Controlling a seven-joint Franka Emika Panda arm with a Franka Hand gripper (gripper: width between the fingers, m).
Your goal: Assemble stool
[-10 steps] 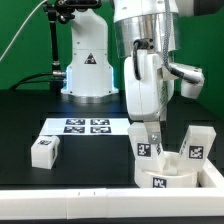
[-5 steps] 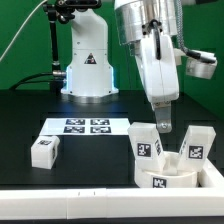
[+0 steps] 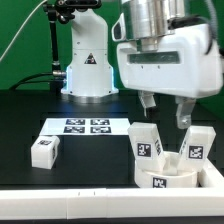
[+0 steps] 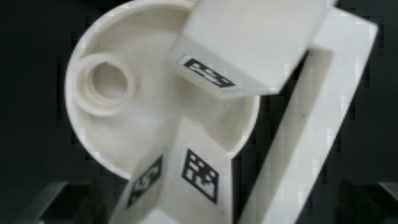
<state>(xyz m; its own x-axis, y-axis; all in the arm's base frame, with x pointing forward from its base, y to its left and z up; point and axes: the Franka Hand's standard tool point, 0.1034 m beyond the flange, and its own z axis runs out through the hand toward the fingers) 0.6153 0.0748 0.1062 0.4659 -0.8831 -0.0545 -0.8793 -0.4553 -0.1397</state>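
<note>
Rising off the upright leg [image 3: 147, 143], the hand [image 3: 167, 108] has turned broadside since a second ago; its fingers stand wide apart, empty. On the worktop [image 3: 25, 112], the seat [image 3: 165, 181] sits at the exterior view's right with two legs standing in it, and the third leg [image 3: 43, 150] lies well apart at the left. I judge the plastic light, stiff and smooth, so grip a leg across its flat opposite faces.
</note>
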